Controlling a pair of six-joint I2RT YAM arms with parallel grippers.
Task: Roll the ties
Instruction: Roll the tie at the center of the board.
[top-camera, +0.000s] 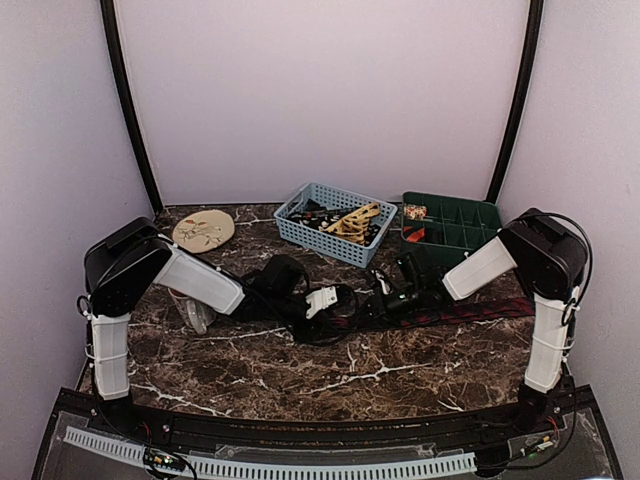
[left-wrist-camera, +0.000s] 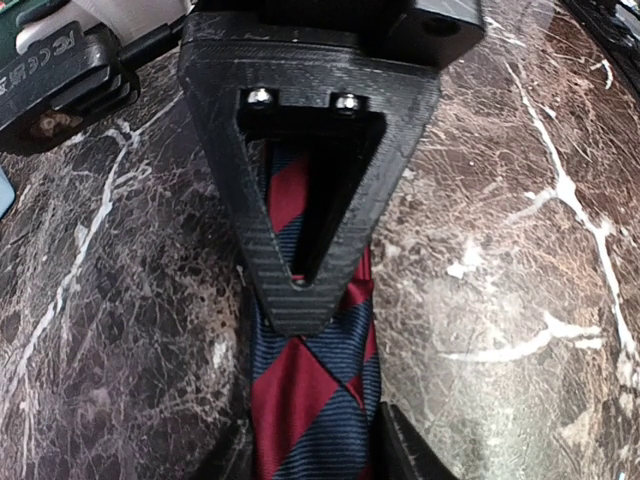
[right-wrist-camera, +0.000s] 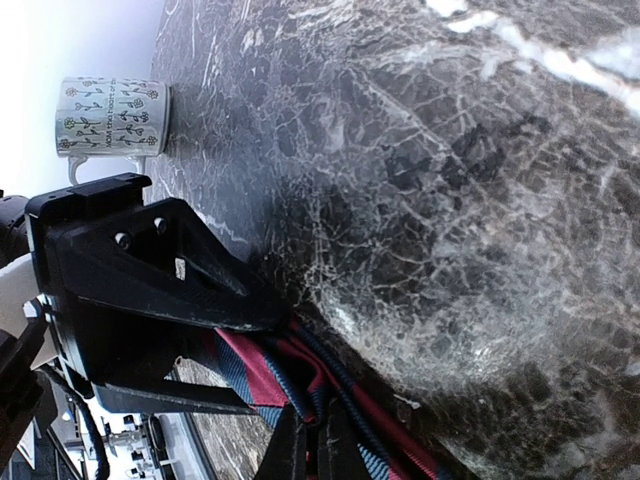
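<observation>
A red-and-navy striped tie (top-camera: 480, 308) is laid across the dark marble table (top-camera: 350, 385), running from the middle toward the right edge, in front of a blue slotted basket (top-camera: 318, 244) and a green compartment tray (top-camera: 452, 198). In the basket a tan-gold tie (top-camera: 355, 222) is seen among darker pieces that cannot be made out singly. Both arms are stretched inward over the striped tie. The left gripper (top-camera: 335, 302) is lowered onto the tie near the table's middle. From the left wrist, the striped tie (left-wrist-camera: 300, 410) is seen lying flat on the marble, and the left gripper (left-wrist-camera: 318, 375) is set across it, one finger at each side edge of the fabric. The fingers (left-wrist-camera: 300, 290) stand partly apart, and whether the fabric is pinched cannot be told. Just to its right, the right gripper (top-camera: 397, 300) is clenched on the same tie. From the right wrist, bunched folds of the tie (right-wrist-camera: 350, 415) are seen held fast in the right gripper (right-wrist-camera: 275, 352). A white patterned mug (right-wrist-camera: 110, 118) is set on the table near the left arm, and a round tan disc (top-camera: 203, 230) is placed at the back left.
</observation>
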